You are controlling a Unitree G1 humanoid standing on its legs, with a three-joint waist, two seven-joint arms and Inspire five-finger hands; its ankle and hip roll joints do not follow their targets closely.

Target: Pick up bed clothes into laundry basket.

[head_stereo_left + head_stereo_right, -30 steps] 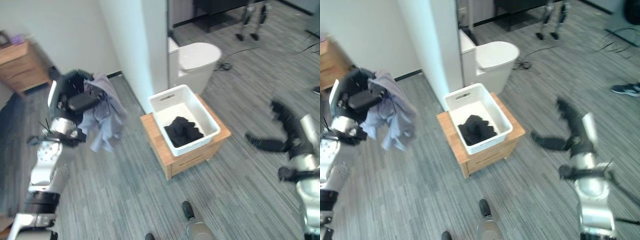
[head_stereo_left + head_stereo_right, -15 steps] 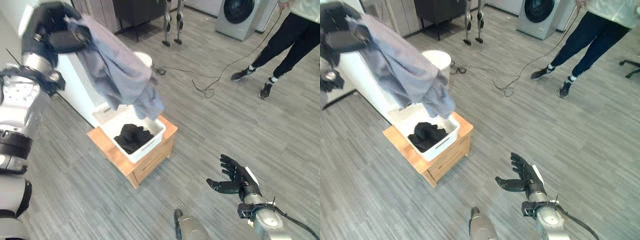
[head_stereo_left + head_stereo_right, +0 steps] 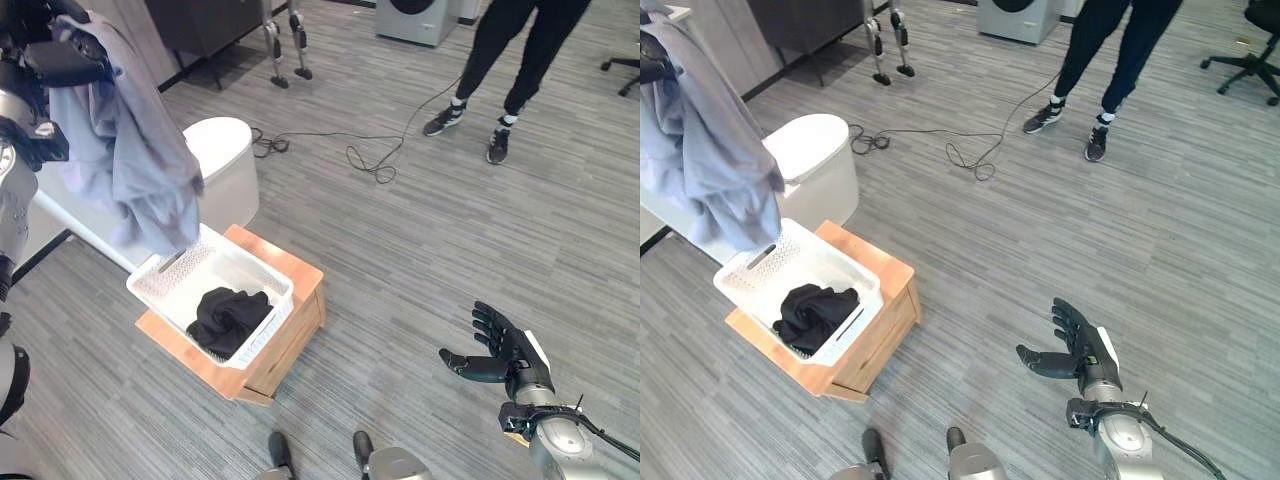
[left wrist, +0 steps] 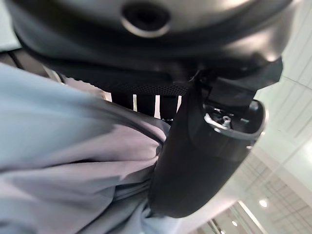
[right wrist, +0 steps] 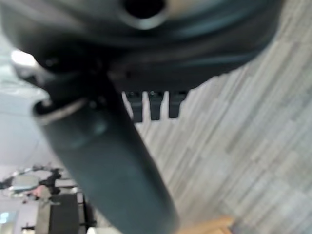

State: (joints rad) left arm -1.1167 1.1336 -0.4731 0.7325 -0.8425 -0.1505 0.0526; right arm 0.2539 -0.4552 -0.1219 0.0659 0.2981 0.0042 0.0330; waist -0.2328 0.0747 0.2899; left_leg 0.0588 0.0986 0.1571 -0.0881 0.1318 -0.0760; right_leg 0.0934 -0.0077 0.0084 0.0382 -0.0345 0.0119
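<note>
Grey bed clothes (image 3: 125, 150) hang from the raised left robot hand (image 3: 55, 62).

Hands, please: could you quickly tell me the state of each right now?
Left hand: shut on the grey-blue garment, held above the laundry basket.
Right hand: open, holding nothing.

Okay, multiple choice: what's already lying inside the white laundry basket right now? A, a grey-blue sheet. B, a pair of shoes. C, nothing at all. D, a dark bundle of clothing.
D: a dark bundle of clothing lies in the white laundry basket, while the grey-blue cloth hangs above it from the left hand.
</note>
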